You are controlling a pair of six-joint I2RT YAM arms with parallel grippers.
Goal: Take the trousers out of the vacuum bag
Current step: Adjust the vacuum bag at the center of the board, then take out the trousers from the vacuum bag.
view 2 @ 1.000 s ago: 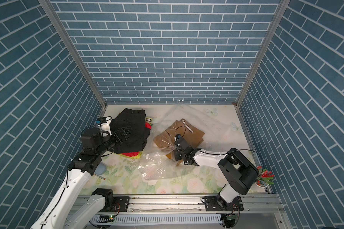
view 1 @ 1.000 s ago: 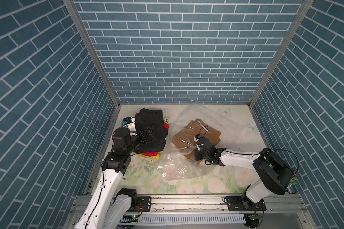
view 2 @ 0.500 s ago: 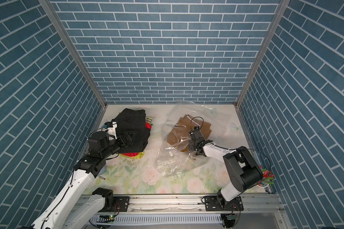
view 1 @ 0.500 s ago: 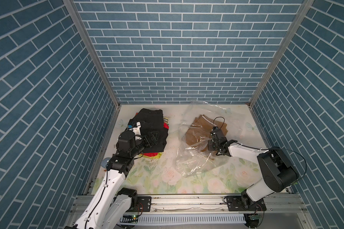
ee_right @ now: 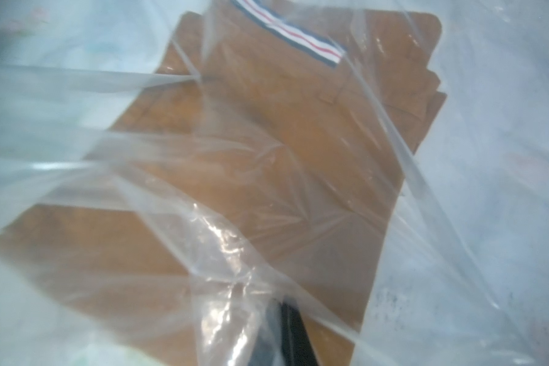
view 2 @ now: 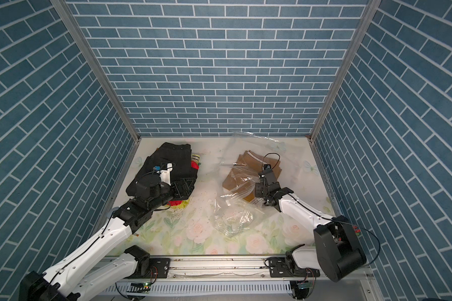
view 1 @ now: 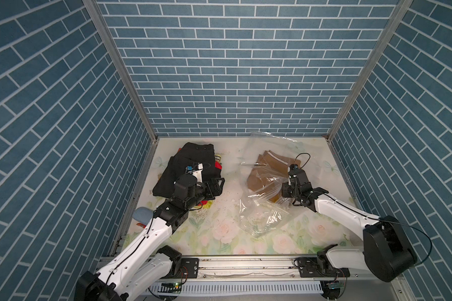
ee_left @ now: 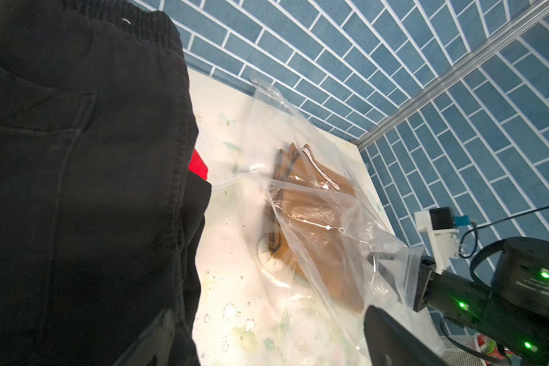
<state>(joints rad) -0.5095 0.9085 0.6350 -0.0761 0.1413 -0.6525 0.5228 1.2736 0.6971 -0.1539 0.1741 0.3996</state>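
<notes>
Compared with a second ago, the right hand (view 1: 285,189), pinched on the vacuum bag (view 1: 261,213), now sits farther right, with the bag and the brown trousers (view 1: 261,172) dragged along. The left hand (view 1: 215,186) has moved right, to the edge of the black trousers (view 1: 191,159).

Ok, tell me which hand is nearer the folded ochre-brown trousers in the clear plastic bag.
Right. The right hand pinches bag plastic beside the folded ochre-brown trousers; the left hand hovers open by the black trousers, farther off.
</notes>
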